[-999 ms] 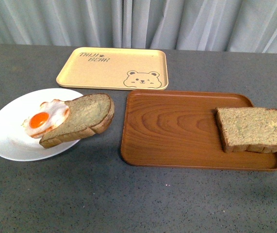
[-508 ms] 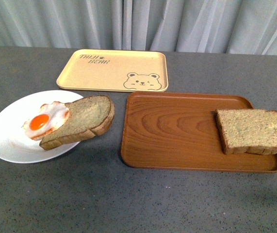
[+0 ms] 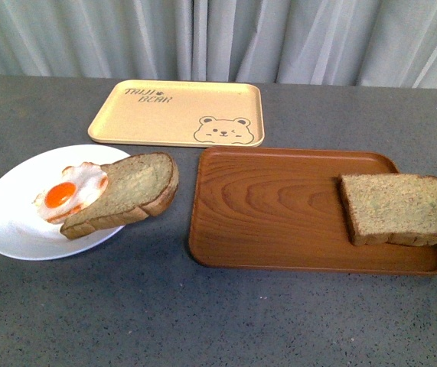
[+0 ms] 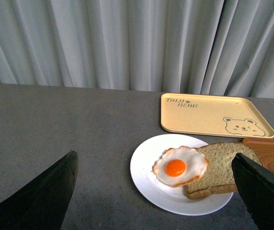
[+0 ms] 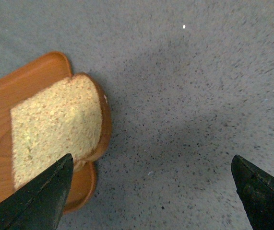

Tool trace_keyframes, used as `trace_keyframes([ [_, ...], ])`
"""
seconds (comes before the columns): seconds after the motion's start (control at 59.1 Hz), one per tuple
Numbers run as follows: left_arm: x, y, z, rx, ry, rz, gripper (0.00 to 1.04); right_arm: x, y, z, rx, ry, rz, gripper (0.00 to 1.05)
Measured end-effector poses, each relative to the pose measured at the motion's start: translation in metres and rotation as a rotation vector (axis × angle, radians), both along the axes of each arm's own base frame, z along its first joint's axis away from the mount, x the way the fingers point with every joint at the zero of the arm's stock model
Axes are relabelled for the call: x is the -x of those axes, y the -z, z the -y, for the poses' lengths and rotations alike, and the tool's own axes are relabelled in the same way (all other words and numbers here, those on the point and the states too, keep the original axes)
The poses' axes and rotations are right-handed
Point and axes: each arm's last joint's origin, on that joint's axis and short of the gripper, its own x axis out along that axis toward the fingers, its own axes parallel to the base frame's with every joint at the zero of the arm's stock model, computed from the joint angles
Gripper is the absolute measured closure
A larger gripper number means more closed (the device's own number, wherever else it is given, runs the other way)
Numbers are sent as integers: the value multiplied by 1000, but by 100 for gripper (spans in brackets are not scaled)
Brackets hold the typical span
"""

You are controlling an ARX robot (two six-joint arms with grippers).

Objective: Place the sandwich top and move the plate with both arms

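Observation:
The sandwich top point(image 3: 398, 208), a thick squarish brown slice, lies at the right end of the brown wood-grain tray point(image 3: 264, 206). It also shows in the right wrist view point(image 5: 55, 129). The white plate point(image 3: 8, 225) sits at the left and holds a fried egg point(image 3: 69, 191) and a domed bread slice point(image 3: 126, 191). My left gripper point(image 4: 154, 158) is open and empty, above and short of the plate point(image 4: 146, 187). My right gripper point(image 5: 152, 158) is open and empty over bare table, beside the sandwich top. Neither arm shows in the front view.
A pale yellow bear-print tray point(image 3: 176, 113) lies at the back, behind the plate and the brown tray. Grey curtains hang behind the far table edge. The grey speckled table point(image 3: 203, 313) is bare in front of the plate and tray.
The whole scene has shifted slightly in the front view. Plate, trays and slices keep their places relative to one another.

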Motion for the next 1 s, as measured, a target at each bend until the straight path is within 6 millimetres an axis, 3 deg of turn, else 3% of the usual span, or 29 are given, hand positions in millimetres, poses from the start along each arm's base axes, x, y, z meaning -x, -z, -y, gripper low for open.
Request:
trace_keyframes([
  [0.305, 0, 0, 0, 0, 0, 0, 9, -63, 21, -21, -92, -50, -43, 9],
  [0.609, 0, 0, 0, 0, 0, 0, 9, -81, 43, -45, -144, -60, -107, 9],
  [0.999, 0, 0, 0, 0, 0, 0, 9, -82, 45, -49, -187, -29, -119, 68],
])
